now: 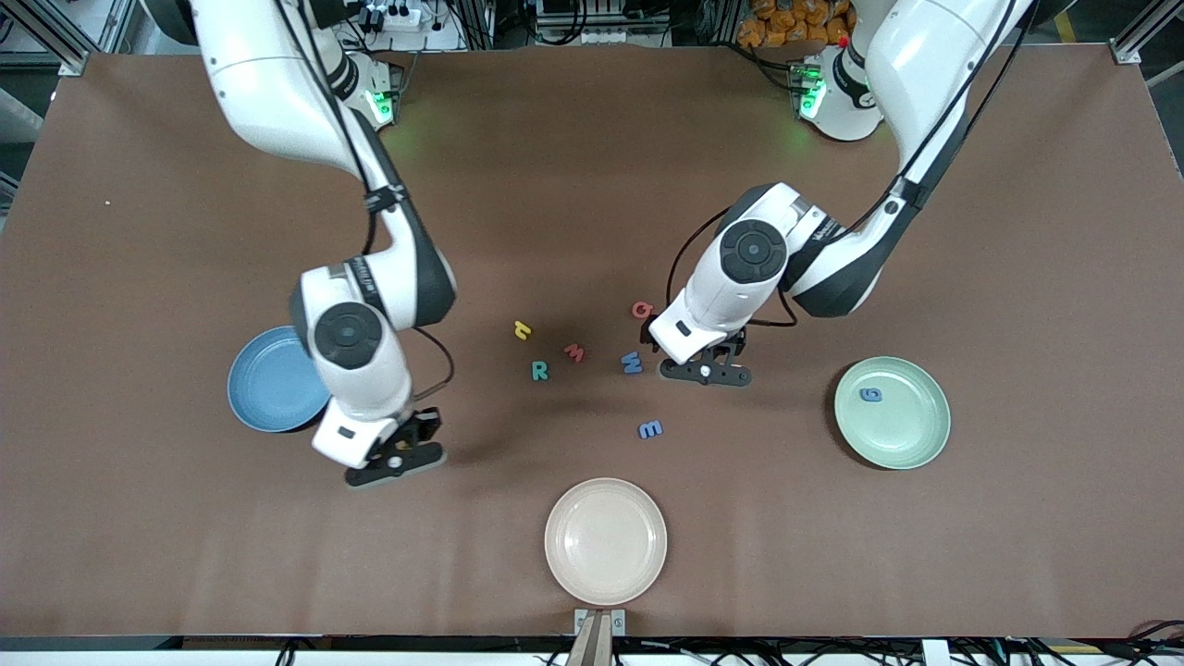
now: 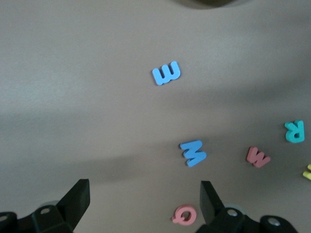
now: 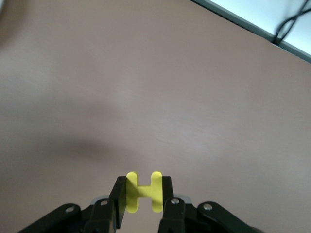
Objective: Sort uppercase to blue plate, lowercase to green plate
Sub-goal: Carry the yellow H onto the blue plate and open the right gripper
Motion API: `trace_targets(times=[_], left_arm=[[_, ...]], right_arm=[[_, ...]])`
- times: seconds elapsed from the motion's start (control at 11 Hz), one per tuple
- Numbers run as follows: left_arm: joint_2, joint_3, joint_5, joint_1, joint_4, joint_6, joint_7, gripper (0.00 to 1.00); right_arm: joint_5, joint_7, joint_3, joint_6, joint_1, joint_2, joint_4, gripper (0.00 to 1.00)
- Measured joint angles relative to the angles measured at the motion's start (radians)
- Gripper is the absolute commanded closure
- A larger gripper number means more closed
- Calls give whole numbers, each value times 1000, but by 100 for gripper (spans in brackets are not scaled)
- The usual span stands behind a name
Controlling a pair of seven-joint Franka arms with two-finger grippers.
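Yellow H [image 3: 144,192] pinched between right gripper [image 3: 142,194] fingers, beside blue plate [image 1: 268,384]; left gripper [image 2: 146,199] spread wide over blue W [image 2: 193,153].

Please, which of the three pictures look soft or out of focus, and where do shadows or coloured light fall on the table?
Front view: sharp; green light from the arm bases tints the table near them; soft shadows lie beside the right gripper and left gripper. Left wrist view: slightly soft, broad shadow bands cross near the blue W. Right wrist view: the yellow H in the fingers is sharp, a dim shadow patch beside it.
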Motion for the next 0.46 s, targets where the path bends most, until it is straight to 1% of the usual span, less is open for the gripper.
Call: trace_targets(times=[0.27, 0.46], left_arm=[[84, 19, 58, -3, 100, 26, -1, 0], [142, 37, 68, -3, 134, 103, -1, 0]], right_arm=[[0, -135, 0, 114, -82, -81, -199, 100], [0, -196, 0, 124, -131, -124, -285, 100]])
